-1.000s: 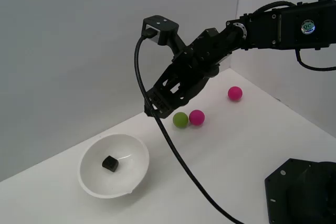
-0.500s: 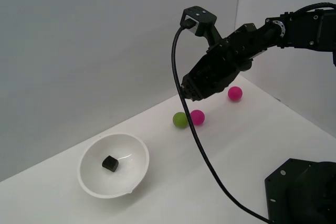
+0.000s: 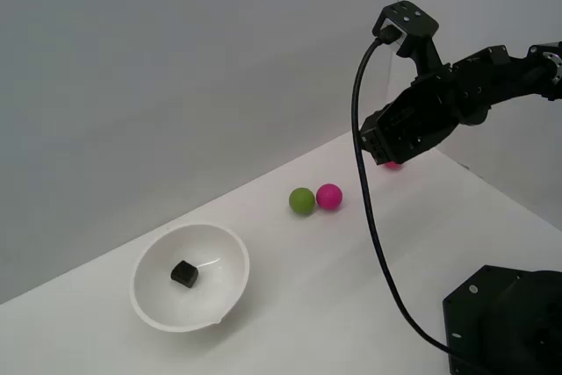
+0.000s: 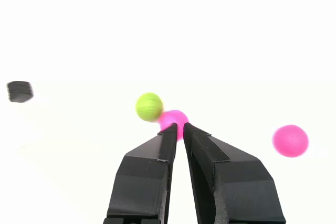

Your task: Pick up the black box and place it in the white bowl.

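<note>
Exterior view: black box point(image 3: 183, 274) in white bowl point(image 3: 224, 292), well apart from jaws.

White table point(image 3: 290, 296): white bowl point(image 3: 224, 292), green ball point(image 3: 302, 200), 2 pink balls point(image 3: 329, 196), robot base point(image 3: 505, 322).

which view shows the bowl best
The exterior view: the whole bowl shows there, rim and inside, with the black box lying in it. In the wrist view the bowl is washed out against the bright table; only the box shows.
</note>
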Robot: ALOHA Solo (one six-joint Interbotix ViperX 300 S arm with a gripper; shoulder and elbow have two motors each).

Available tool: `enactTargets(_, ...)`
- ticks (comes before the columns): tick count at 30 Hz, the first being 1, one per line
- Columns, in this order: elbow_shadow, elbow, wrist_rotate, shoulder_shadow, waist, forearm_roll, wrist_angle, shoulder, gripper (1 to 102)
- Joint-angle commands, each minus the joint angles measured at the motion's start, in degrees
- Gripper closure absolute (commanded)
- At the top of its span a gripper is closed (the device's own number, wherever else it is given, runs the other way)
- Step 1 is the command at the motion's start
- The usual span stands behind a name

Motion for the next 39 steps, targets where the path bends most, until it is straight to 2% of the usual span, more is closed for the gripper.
enactTargets(1, 0.6, 0.7, 1.1, 2.9, 1.1, 0.2, -0.4, 2.7, 100)
enactTargets(11, 5.5, 5.7, 3.3, 13.6, 8.9, 0.8, -1.2, 13.4, 100)
enactTargets(18, 9.3, 9.5, 4.0, 21.2, 10.5, 0.8, -1.3, 20.8, 100)
enactTargets(39, 10.4, 10.5, 4.1, 29.7, 11.7, 1.3, -1.1, 29.4, 100)
